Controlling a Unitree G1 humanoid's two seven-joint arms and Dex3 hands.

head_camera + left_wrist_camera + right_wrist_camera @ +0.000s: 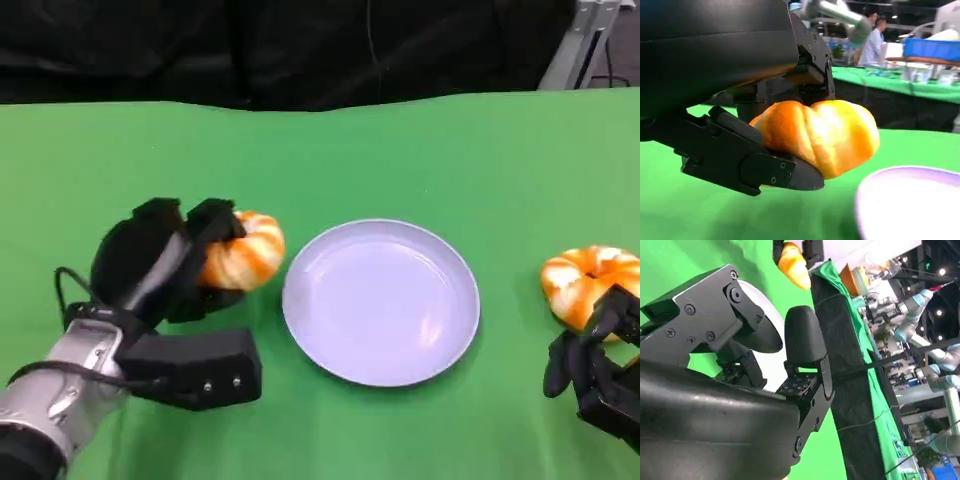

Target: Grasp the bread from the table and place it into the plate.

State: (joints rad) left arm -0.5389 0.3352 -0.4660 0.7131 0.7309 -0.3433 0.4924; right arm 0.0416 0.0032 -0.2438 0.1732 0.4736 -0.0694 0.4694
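My left hand (165, 262) grips an orange-and-white twisted bread (245, 250) just left of the pale blue plate (380, 300). In the left wrist view the bread (820, 135) sits between the black fingers (765, 170), lifted a little off the green cloth, with the plate rim (905, 200) close beside it. A second bread (590, 285) lies on the table right of the plate. My right hand (600, 365) is held up by the front edge, just in front of that second bread, holding nothing, its fingers (802, 340) apart.
Green cloth covers the table (400, 160); a black backdrop stands behind its far edge. People and other robot arms show far off in the wrist views.
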